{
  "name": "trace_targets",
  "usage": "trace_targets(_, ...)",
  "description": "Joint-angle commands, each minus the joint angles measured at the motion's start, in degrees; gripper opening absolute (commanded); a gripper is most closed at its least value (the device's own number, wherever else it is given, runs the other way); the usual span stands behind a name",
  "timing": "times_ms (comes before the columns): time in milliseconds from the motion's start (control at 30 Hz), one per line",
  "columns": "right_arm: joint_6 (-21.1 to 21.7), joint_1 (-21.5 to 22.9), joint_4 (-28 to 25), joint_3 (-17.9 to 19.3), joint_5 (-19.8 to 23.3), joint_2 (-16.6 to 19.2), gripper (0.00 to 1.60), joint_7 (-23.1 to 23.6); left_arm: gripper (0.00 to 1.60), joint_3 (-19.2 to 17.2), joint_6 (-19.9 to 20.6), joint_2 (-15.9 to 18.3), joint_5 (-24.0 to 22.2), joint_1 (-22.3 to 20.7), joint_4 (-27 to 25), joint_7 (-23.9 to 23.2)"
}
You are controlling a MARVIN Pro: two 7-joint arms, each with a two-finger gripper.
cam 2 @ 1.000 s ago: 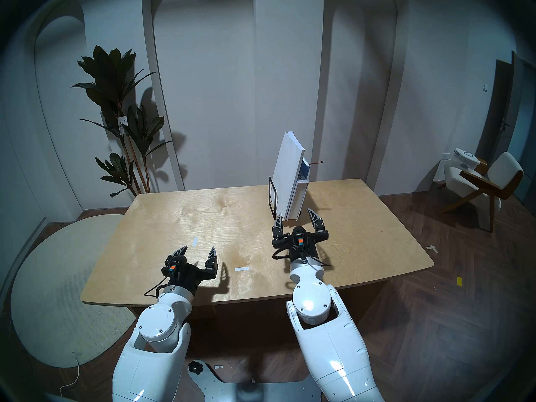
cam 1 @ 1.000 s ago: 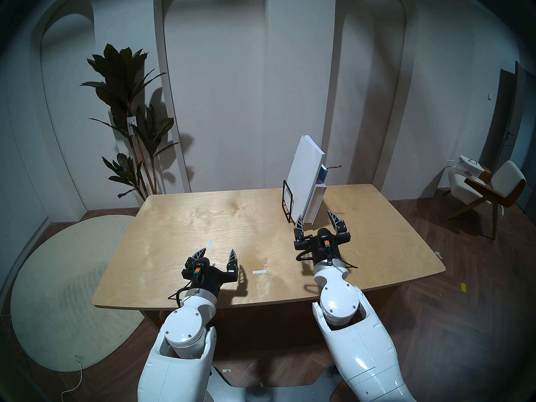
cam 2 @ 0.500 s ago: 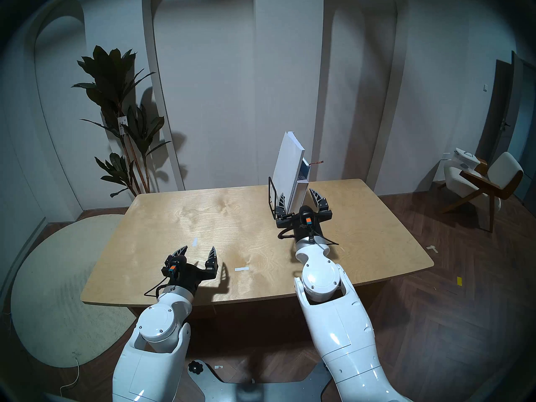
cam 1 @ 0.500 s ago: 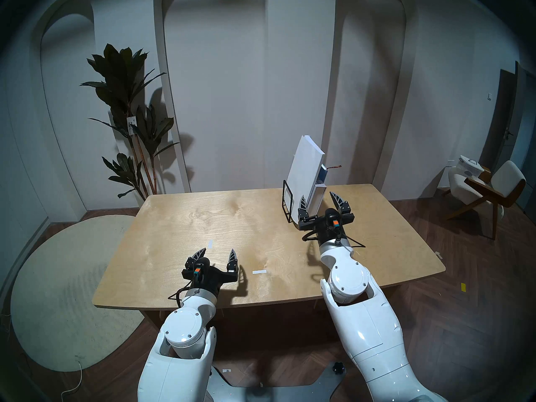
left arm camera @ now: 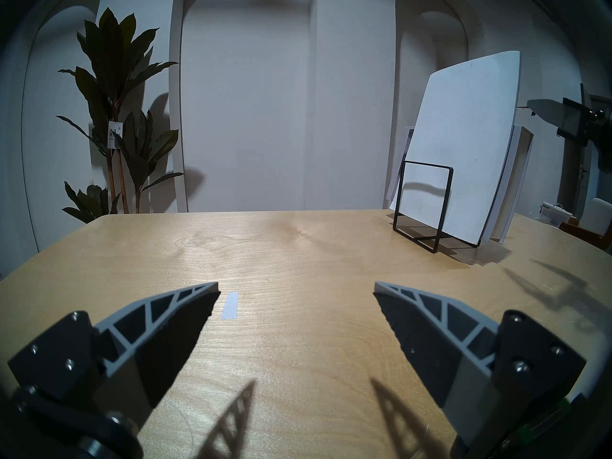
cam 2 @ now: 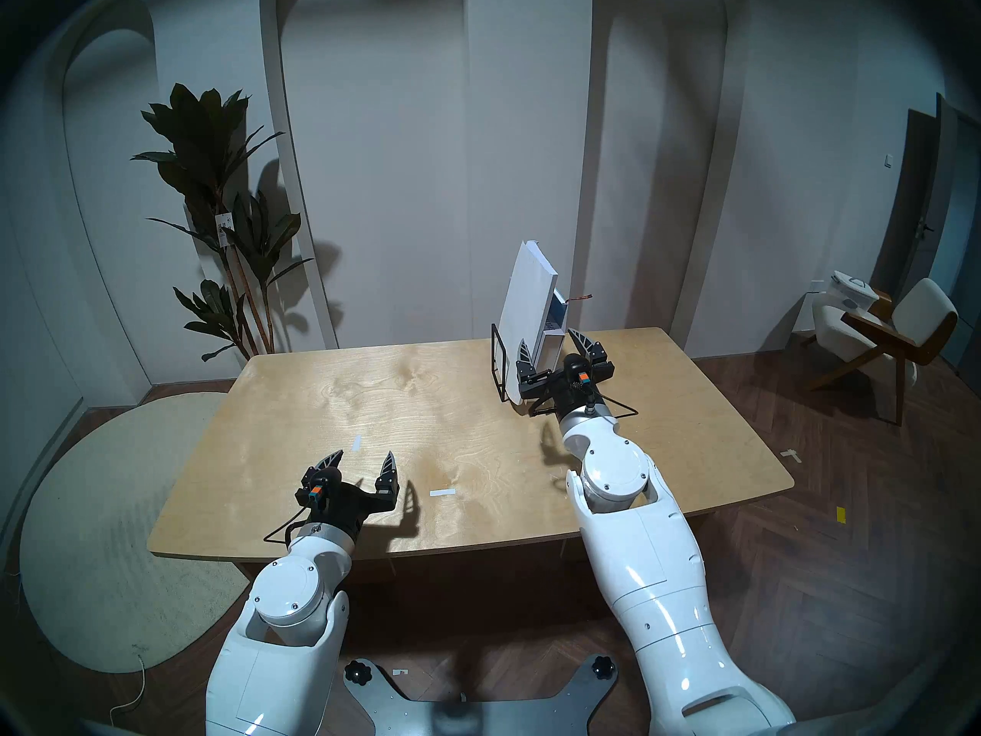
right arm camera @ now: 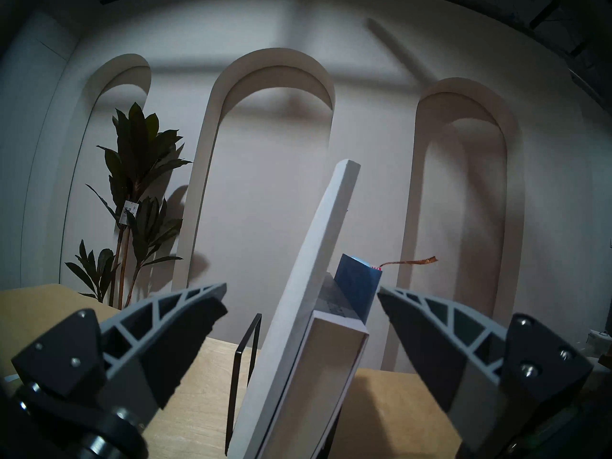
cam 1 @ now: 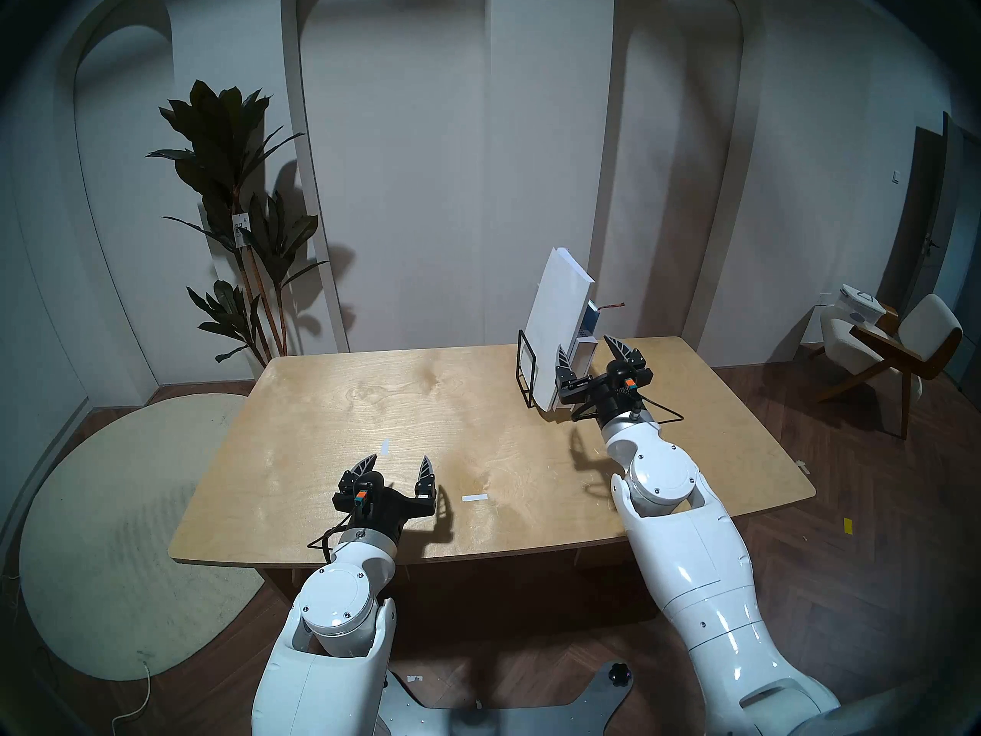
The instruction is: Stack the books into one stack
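Just short of upright books, right claw agape

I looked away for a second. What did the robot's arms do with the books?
The right gripper reached forward, open, and is now just short of the standing white-edged thick book; nothing is gripped yet. The left gripper, the tall white book and the black wire rack stayed put.

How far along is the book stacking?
Done: nothing; all three books stand leaning in the rack, no stack on the table. In hand: right gripper open, fingers just short of the books' near edge, nothing gripped. Left gripper open, idle. Left: pull out and stack all three.
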Motion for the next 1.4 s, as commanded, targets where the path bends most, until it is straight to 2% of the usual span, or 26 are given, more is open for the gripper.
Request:
trace_targets(0,-1.8,5.7,0.5,-0.2,0.9,0.6,1.60,2.4,1.60,-0.1,-0.2,-0.1,0.0,-0.4,-1.1,0.2)
trace_targets(200,-2.4,8.1,3.2,-0.2,0.7,0.4,1.60,3.8,1.60,-0.1,-0.2,-0.1,0.0,-0.3,-1.2,0.2)
trace_targets(400,-2.3,12.7,8.1,-0.7,1.8,-0.7,1.60,4.2,1.60,-0.1,-0.2,-0.1,0.0,-0.4,-1.1,0.2)
trace_targets(433,-1.8,11.7,6.9,-0.2,1.6,-1.1,1.60,4.4,1.60,-0.1,-0.2,-0.1,0.0,-0.4,-1.1,0.2)
trace_targets(533,-1.7,14.6,10.3,-0.5,1.7,-1.4,1.60,4.7,1.60,-0.1,-0.2,-0.1,0.0,-0.4,-1.1,0.2)
trace_targets(567,-1.4,14.1,9.8,-0.2,1.5,-1.7,1.60,4.7,1.60,-0.1,-0.2,-0.1,0.0,-0.4,-1.1,0.2)
trace_targets(900,-1.8,19.9,18.5,-0.7,-0.2,-3.8,1.60,3.2,1.60,-0.1,-0.2,-0.1,0.0,-0.4,-1.1,0.2)
trace_targets(1000,-3.5,21.7,21.1,-1.4,-0.4,-3.9,1.60,3.3,1.60,-0.1,-0.2,-0.1,0.0,-0.4,-1.1,0.2)
trace_targets(1367,-7.2,22.6,24.6,-1.4,-1.0,-4.0,1.60,1.6,1.60,-0.1,-0.2,-0.1,0.0,-0.3,-1.2,0.2)
